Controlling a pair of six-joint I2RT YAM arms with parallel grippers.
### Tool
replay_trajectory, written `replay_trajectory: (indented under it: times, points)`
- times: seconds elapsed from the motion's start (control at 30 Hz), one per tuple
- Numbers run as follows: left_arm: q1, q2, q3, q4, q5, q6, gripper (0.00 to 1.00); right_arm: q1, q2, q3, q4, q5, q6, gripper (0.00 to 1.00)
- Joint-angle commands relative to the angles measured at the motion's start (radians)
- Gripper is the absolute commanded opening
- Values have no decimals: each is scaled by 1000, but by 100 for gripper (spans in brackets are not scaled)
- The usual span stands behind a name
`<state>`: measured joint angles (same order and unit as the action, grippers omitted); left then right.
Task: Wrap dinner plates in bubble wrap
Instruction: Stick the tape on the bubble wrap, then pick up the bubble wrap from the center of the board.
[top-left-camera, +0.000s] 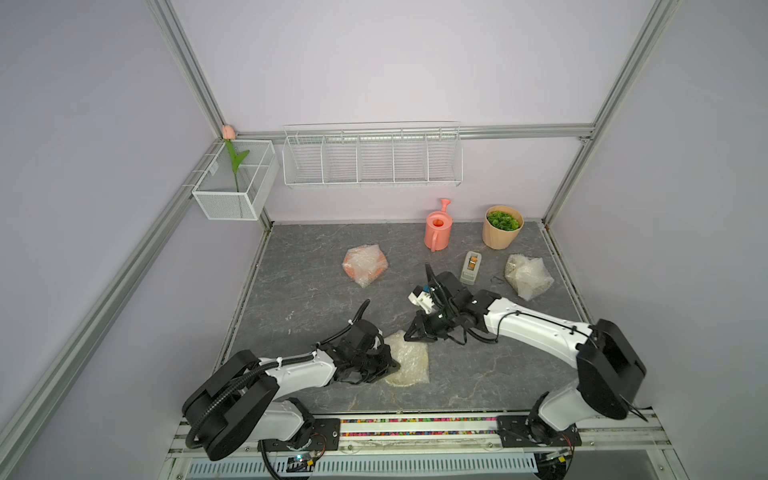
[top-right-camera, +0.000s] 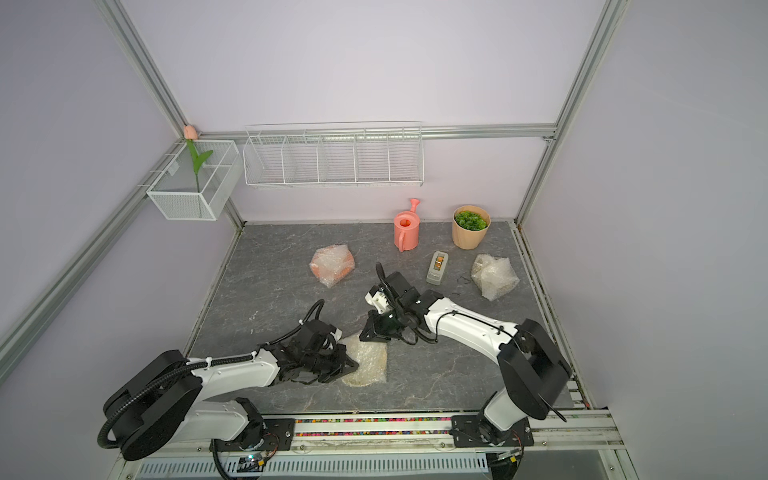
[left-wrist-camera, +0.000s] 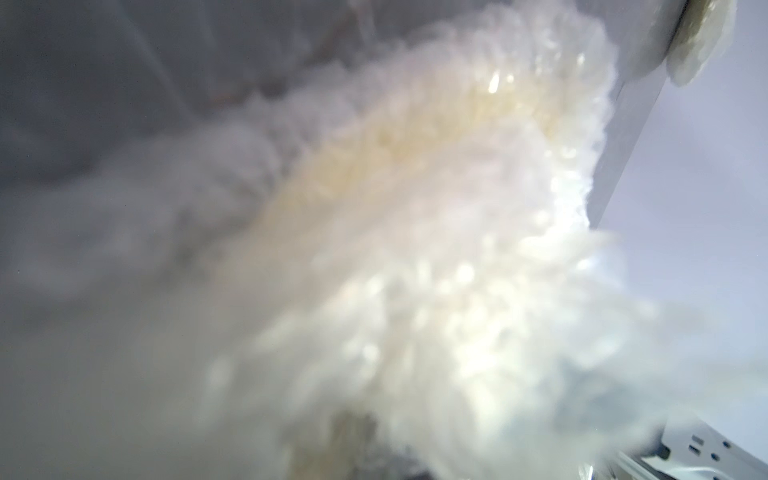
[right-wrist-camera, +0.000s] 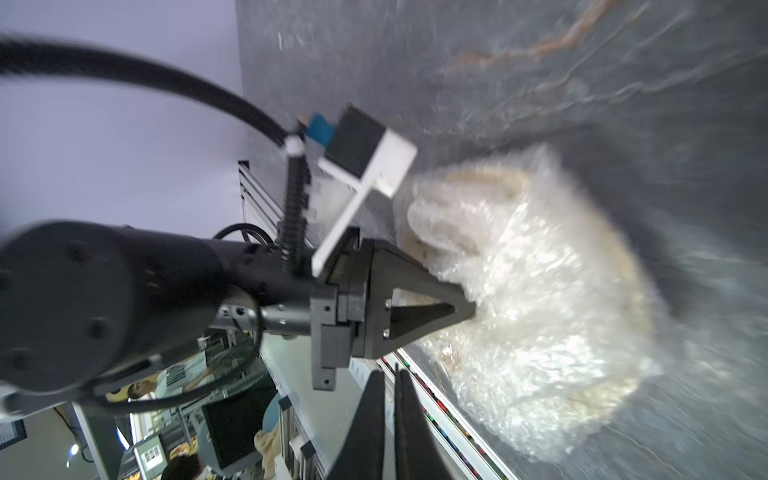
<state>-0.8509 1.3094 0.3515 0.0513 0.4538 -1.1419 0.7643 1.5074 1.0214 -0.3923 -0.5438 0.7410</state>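
**Left tool (right-wrist-camera: 471, 309) clamped on the clear, whitish bubble wrap (top-left-camera: 409, 359)**

The wrap covers a round cream plate (right-wrist-camera: 490, 176) near the front of the grey marbled worktop (top-left-camera: 316, 291). The right tool (right-wrist-camera: 391, 374), jaws together and holding nothing, stands just beside the bundle's far edge. A wrapped plain orange plate (top-left-camera: 365, 264) lies well apart, farther back.

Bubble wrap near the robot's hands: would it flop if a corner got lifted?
Probably floppy: the bubble wrap lies crumpled in soft folds. Likely very light, being thin see-through plastic. Its shiny surface might slip from a loose pinch.
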Motion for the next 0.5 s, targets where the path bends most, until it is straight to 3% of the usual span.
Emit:
replay_trajectory:
  times: [0.0, 0.1, 0.2, 0.33, 0.47]
  points:
    - [-108, -13, -92, -218, -80, -128, 0, -42, -38, -68, -84, 64, 8, 11]
    - [-212, -58, -121, -213, -114, -212, 0, -51, -55, -107, -96, 63, -4, 16]
    - [-276, -78, -137, -221, -134, -263, 0, -51, -58, -161, -100, 50, -11, 30]
    - [-297, -103, -143, -237, -151, -282, 0, -51, -88, -258, -85, 42, -17, 51]
    - [-297, -110, -141, -242, -162, -283, 0, -29, -71, -364, 54, -63, 24, 57]
